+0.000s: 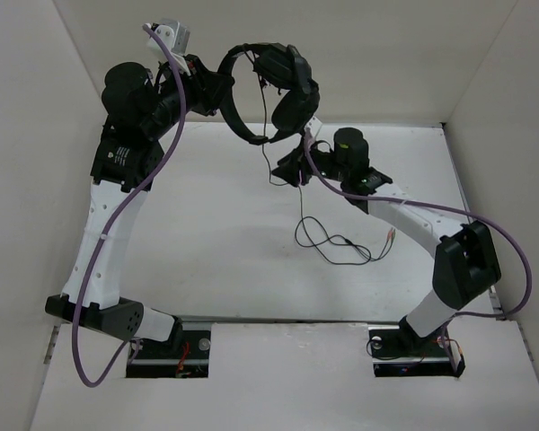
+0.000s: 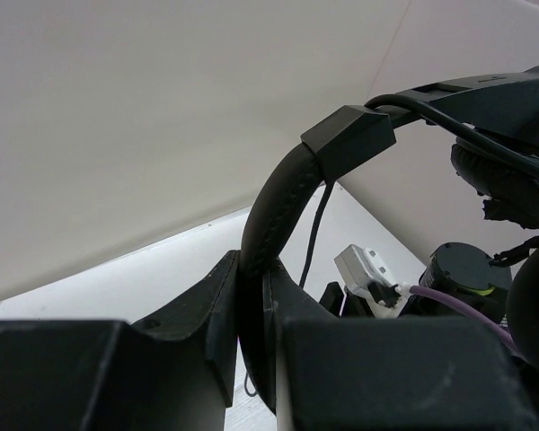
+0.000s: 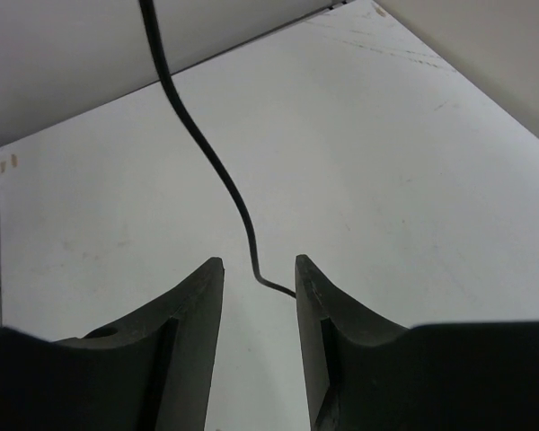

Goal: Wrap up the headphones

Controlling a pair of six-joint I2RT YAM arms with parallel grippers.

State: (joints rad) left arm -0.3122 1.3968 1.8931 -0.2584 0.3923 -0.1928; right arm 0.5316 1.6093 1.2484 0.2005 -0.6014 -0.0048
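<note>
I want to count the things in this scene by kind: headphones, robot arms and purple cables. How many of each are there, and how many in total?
Headphones: 1
Robot arms: 2, the left arm and the right arm
Purple cables: 2, the left cable and the right cable
Total: 5

Band of headphones (image 2: 277, 202) between fingers (image 2: 200, 314)

On the headphones (image 2: 274, 211) you are seeing a matt black stitched band and a hard plastic slider. The cable (image 3: 217, 171) is showing smooth, slightly glossy sheathing. The right gripper (image 3: 258, 262) is presenting matt black plastic. The table (image 3: 386, 180) is showing matt white, lightly scuffed.
</note>
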